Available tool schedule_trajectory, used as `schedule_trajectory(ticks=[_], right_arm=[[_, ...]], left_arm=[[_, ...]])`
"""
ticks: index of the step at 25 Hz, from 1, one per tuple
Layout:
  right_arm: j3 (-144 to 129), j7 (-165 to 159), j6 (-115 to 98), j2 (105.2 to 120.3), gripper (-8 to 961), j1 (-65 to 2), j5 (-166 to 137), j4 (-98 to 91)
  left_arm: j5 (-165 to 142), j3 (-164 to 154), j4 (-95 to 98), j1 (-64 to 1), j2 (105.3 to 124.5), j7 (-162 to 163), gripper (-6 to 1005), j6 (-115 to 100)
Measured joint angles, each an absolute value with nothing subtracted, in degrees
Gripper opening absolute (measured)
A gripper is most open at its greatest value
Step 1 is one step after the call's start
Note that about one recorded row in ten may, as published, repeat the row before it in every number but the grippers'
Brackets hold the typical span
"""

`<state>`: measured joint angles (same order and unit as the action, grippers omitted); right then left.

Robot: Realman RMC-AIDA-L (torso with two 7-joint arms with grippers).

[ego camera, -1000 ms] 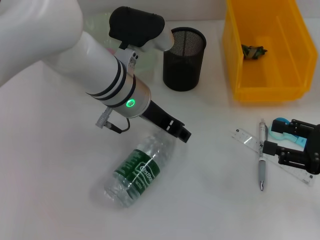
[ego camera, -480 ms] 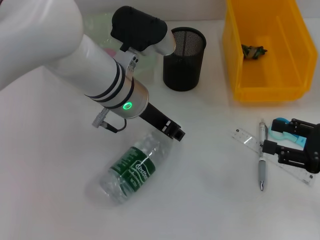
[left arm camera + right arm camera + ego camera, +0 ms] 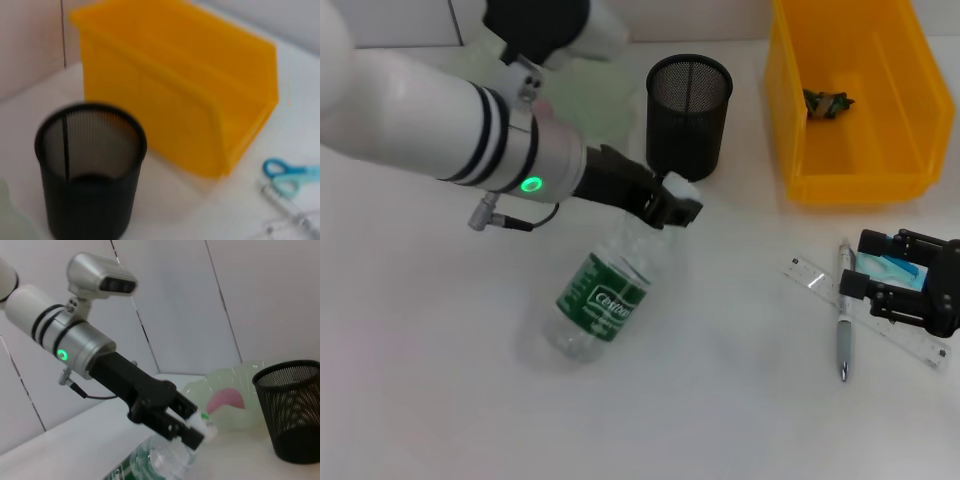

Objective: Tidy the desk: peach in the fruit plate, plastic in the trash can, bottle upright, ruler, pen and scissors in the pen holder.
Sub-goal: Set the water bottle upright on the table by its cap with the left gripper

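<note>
My left gripper [image 3: 672, 207] is shut on the white cap end of the clear bottle [image 3: 605, 297]. The bottle is tilted, its base on the desk [image 3: 440, 400] and its cap end raised. The right wrist view shows the same grip [image 3: 192, 429]. The black mesh pen holder [image 3: 689, 116] stands just behind it. The peach [image 3: 226, 401] lies in the pale green fruit plate [image 3: 239, 382]. The dark green plastic [image 3: 828, 102] lies in the yellow trash can [image 3: 855, 165]. My right gripper [image 3: 892, 283] is open, low over the light blue scissors [image 3: 898, 266], beside the ruler [image 3: 812, 277] and pen [image 3: 842, 335].
The pen holder [image 3: 90, 165] and trash can [image 3: 175, 95] stand side by side with a narrow gap between them. The scissors [image 3: 287, 172] lie in front of the bin. My left forearm [image 3: 450, 130] hides much of the fruit plate in the head view.
My left gripper has closed on the bottle's cap end and lifted it, swinging the bottle from lying flat to tilted. My right gripper has stayed over the scissors.
</note>
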<state>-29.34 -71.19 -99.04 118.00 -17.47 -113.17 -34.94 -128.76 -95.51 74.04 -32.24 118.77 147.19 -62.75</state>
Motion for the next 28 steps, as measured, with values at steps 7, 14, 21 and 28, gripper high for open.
schedule_trajectory(ticks=[7, 14, 21, 28], right_arm=[[-28.11, -71.19, -98.96, 118.05, 714, -18.41, -113.13, -34.11], [-26.76, -71.19, -98.95, 118.13, 714, -19.42, -113.11, -32.27], [-26.01, -71.19, -98.76, 118.2, 714, -19.88, -113.11, -30.87], [-25.52, -71.14, -97.45, 118.4, 713, -20.88, -113.03, -28.66]], left_arm=[[-113.23, -89.21, 75.88, -24.72, 118.73, 131.8, 445, -60.51], [-93.6, -83.7, 66.78, -20.16, 118.74, 108.82, 444, -59.17], [-76.19, -80.61, 54.54, -19.2, 118.61, 88.64, 443, -61.09], [-61.81, -78.92, 42.26, -19.26, 118.64, 69.65, 441, -66.28]])
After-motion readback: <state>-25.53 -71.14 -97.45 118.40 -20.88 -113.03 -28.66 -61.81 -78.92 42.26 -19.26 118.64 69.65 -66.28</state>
